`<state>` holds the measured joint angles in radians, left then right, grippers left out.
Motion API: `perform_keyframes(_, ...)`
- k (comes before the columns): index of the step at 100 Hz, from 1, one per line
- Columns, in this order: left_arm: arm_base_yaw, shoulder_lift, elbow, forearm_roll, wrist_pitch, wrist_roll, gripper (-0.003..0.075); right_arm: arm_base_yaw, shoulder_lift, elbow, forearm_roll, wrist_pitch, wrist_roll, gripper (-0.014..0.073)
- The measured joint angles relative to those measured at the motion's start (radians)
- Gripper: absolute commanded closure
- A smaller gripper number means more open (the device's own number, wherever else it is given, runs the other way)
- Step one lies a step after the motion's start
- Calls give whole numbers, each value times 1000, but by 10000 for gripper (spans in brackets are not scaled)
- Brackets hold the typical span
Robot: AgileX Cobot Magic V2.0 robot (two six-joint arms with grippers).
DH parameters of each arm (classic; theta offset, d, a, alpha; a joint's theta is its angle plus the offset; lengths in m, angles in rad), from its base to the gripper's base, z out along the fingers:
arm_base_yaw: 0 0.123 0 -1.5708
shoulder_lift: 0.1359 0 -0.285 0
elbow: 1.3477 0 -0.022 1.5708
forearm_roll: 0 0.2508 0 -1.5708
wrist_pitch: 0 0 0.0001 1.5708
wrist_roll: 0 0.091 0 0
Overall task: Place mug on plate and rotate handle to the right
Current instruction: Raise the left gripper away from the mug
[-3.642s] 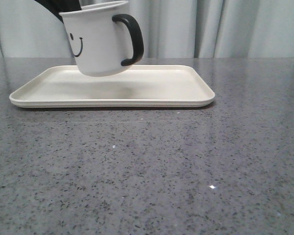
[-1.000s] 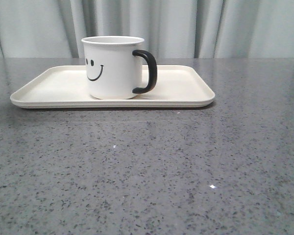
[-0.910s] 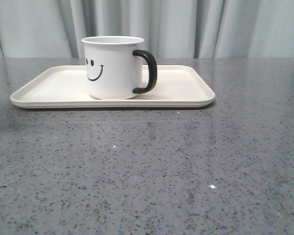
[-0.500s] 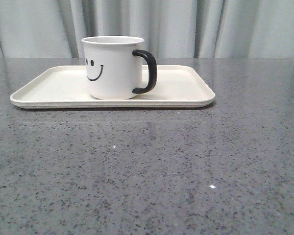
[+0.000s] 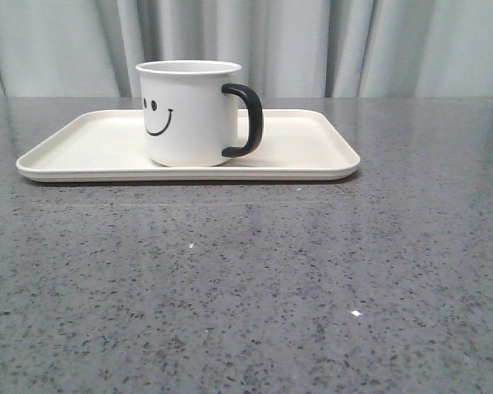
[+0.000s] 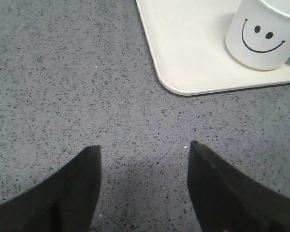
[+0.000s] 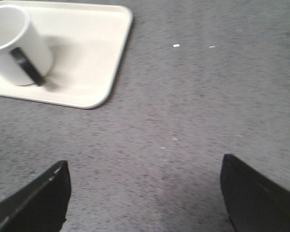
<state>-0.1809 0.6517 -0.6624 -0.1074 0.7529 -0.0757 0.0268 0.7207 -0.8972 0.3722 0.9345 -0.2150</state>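
Mug [image 5: 189,113] and plate [image 5: 312,152] are, as far as I can judge, already where the task wants them, so doing this step well now means leaving them alone: I keep both arms low over the bare tabletop [image 5: 246,287] and well away, with no sweep toward the rim that could nudge the plate or spin the mug.

From the front, the plate lies flat on the tabletop toward the far side, left of centre. The mug stands upright on it, a little left of the plate's middle, its base fully inside the raised rim. The handle [image 5: 246,121] sticks out to the right, with the smiley face turned toward the left front. Nothing touches the mug.

My left fingers [image 6: 145,159] are spread apart and empty, hanging over grey tabletop. In the left wrist view the plate's rounded corner [image 6: 183,72] lies beyond them and the mug [image 6: 263,36] farther still, well apart from either fingertip.

My right fingers [image 7: 145,193] are also spread wide and hold nothing. In the right wrist view the plate [image 7: 101,63] and the mug [image 7: 19,43], with its handle [image 7: 26,66] toward me, sit well apart from them, with open tabletop between.

If any correction were needed, I would judge it by the handle's direction from the front; it looks square enough to the right.
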Motion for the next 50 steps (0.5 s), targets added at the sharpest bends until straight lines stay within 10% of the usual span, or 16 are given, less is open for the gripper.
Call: perform_keyframes(50, 0, 0, 0, 0, -4, 0, 325, 178, 332, -133, 111, -122, -79, -31)
